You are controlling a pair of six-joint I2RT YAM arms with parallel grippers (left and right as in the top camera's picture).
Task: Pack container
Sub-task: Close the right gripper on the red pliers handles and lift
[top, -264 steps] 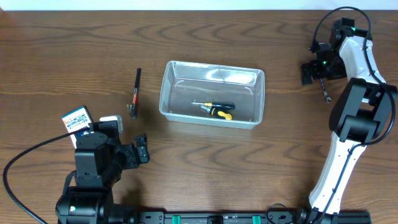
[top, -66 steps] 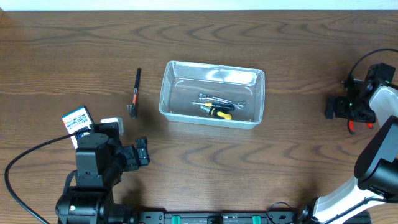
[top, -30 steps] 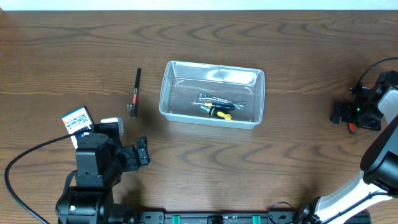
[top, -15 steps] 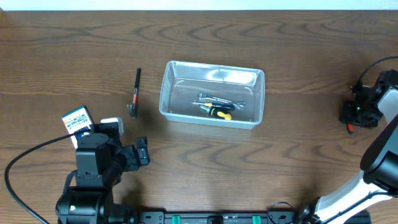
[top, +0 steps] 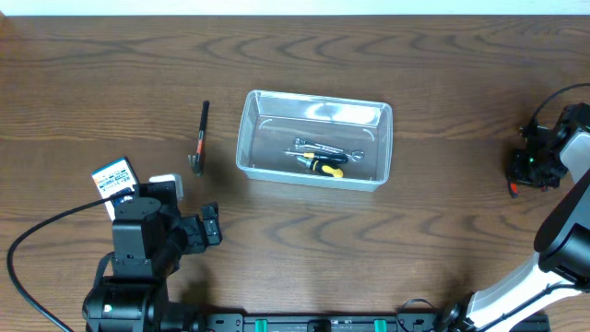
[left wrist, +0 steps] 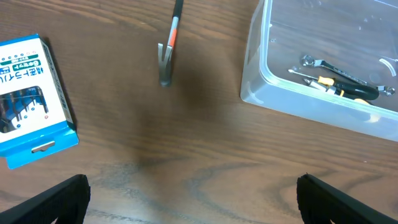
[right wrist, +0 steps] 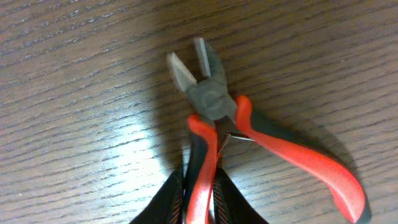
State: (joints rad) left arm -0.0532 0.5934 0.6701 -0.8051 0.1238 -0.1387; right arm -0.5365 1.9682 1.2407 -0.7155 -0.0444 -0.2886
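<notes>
Moved: right gripper [right wrist: 199,194], from far corner to the right table edge; steel wrench [top: 324,148] added to the container [top: 242,138]. Right jaws now pinch one glossy red handle of the pliers [right wrist: 214,102], which lie flat on the wood. Left gripper [left wrist: 193,196] wide open, empty. Container: clear rounded plastic tub, table centre, also holding the yellow-black screwdriver [top: 323,165]. Unpacked: pliers, slim hammer [top: 201,138], card packet [top: 114,177].

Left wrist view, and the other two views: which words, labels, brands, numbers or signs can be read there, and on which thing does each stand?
Nothing can be quoted.
Blue-and-white card packet: a few lines of print on its white upper part, too blurred to read; in the overhead view they are too small.
Container: no text visible.
Pliers: no text visible.
</notes>
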